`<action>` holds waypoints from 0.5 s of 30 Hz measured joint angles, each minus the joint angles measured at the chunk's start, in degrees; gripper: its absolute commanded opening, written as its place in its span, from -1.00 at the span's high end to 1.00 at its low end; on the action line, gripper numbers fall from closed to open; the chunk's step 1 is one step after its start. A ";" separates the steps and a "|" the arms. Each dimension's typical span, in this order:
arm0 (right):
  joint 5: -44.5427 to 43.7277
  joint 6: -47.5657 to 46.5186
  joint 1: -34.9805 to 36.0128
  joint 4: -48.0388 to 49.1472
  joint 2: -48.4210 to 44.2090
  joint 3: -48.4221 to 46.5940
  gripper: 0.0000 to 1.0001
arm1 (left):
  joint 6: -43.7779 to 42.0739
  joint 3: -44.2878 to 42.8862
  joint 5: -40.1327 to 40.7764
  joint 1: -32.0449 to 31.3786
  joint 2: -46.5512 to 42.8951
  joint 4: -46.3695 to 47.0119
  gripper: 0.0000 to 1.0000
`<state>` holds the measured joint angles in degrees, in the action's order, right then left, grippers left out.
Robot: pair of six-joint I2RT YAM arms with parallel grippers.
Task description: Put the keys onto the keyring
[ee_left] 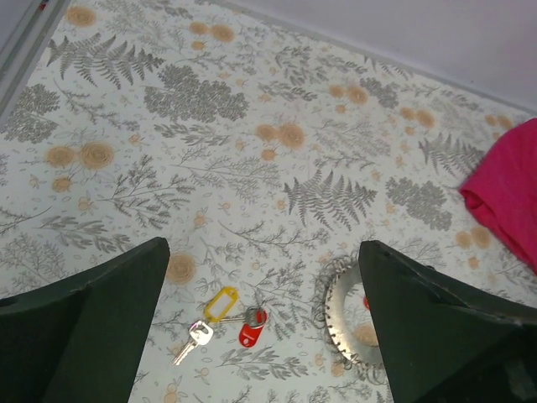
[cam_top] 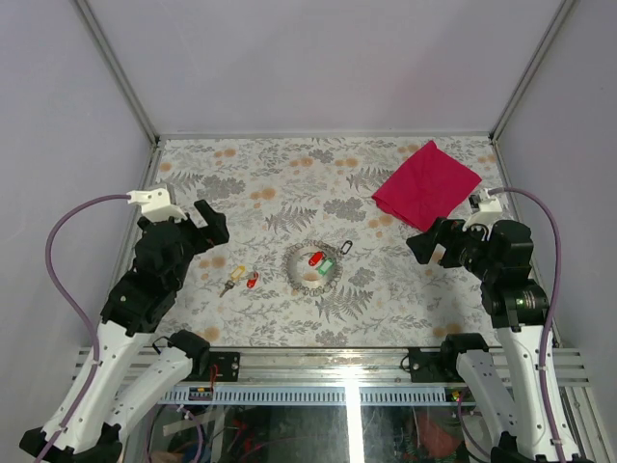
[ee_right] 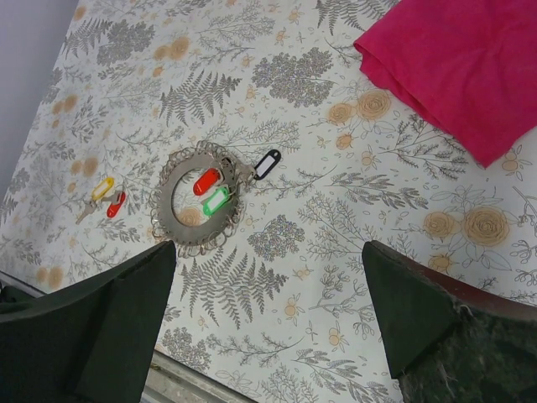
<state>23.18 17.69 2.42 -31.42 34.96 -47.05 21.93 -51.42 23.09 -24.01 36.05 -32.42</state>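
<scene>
1. Table (cam_top: 289, 164), flower-print cover. I take the keyring (ee_right: 195, 242), near the table's middle, as my reference for everything below.
2. Red cloth (cam_top: 426, 183), folded, lies well behind and to the right of the keyring. It plays no part in the job.
3. Left gripper (cam_top: 204, 224) hangs left of the keyring and a little behind it, above the table. Its fingers are spread wide with nothing between them. Right gripper (cam_top: 432, 246) sits right of the keyring, likewise spread wide and empty.
4. The keyring is a broad metal hoop with a scalloped edge, lying flat. I judge it stiff and the heaviest piece here. One gripper should pinch across its band so it does not skate on the cover.
5. Keys (ee_left: 201, 332) lie just left of the keyring, apart from it and bunched together, with a yellow tag (ee_left: 220, 304) and a red tag (ee_left: 252, 333). I expect them to be light, rigid and thin, with slippery blades. The best hold looks to be the coloured tag, which seems thicker.
6. Red tag (ee_right: 205, 180) and green tag (ee_right: 216, 200) lie inside the keyring's hoop, and a black tag (ee_right: 268, 162) lies just outside its rim. I cannot tell whether they are clipped on.
</scene>
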 measured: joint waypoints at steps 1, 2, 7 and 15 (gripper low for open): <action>-0.04 -0.02 0.09 0.00 0.04 0.00 -0.99 | -0.17 0.33 0.22 0.00 0.11 -0.46 -0.99; -0.04 -0.04 0.17 0.00 0.11 0.00 -0.99 | -0.22 0.55 0.35 0.00 0.24 -0.85 -1.00; -0.20 -0.87 1.49 -0.02 1.01 -0.02 -0.98 | -0.39 0.94 0.79 0.00 0.96 -1.64 -0.99; -1.05 -2.67 3.96 -0.11 3.48 -0.42 -0.99 | -0.37 1.33 1.62 0.00 2.69 -1.66 -0.99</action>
<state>22.13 15.03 6.37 -31.53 38.44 -47.46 21.56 -50.09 24.71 -24.01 38.74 -34.09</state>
